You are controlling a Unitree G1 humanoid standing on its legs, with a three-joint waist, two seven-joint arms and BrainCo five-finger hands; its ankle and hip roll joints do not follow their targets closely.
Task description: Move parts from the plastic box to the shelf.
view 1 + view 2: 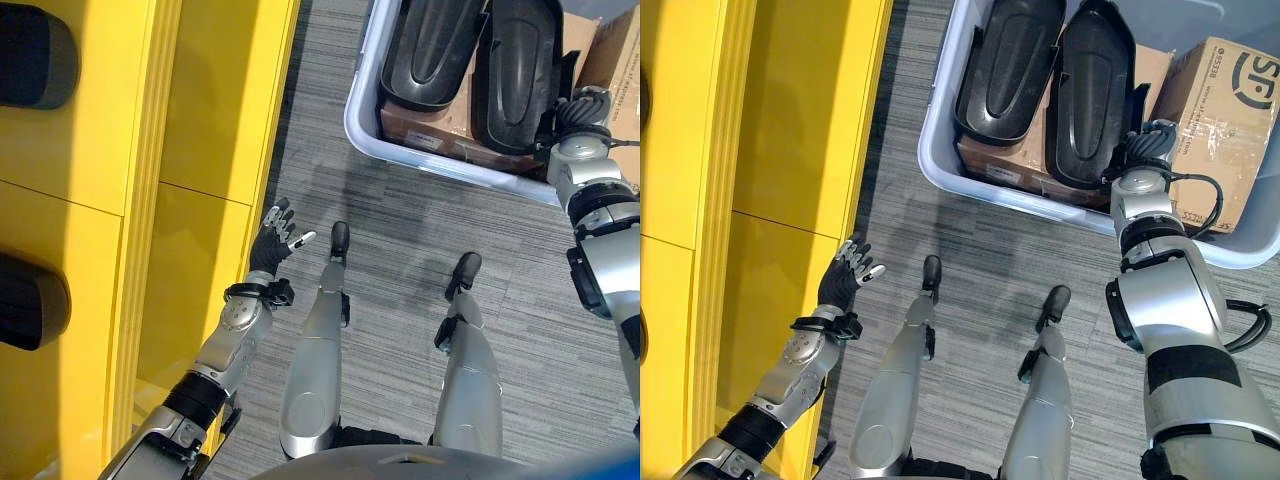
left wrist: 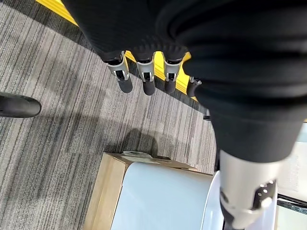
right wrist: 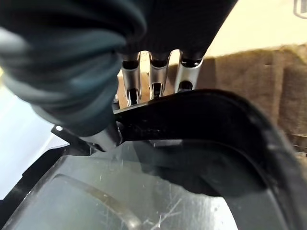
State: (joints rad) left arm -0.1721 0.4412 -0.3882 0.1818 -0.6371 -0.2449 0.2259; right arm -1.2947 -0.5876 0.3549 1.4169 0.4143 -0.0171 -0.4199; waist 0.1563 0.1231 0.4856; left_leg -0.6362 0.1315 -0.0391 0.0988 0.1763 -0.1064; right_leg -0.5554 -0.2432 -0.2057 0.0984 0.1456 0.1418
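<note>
Right hand point(image 1: 1147, 142): fingers hooked over rim of black part point(image 1: 1092, 95), thumb opposite, grip suited to lifting | Part: under hand, leaning in plastic box point(image 1: 940, 165) | Left hand point(image 1: 845, 272): relaxed, empty, beside yellow shelf point(image 1: 790, 130).

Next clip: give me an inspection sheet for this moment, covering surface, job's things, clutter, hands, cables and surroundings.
Surface: grey striped carpet floor.
Job's things: pale plastic box on a cardboard box, holding two black moulded parts lying on cardboard boxes. Yellow shelf at the robot's left, with dark parts already on it.
Clutter: nothing seen.
Hands: left hand open, fingers straight, empty, beside the shelf. Right hand at the rim of the right-hand black part; its wrist view shows fingers going behind that rim, so the grip cannot be confirmed.
Cables: nothing seen apart from the robot's own.
Surroundings: nothing seen.
</note>
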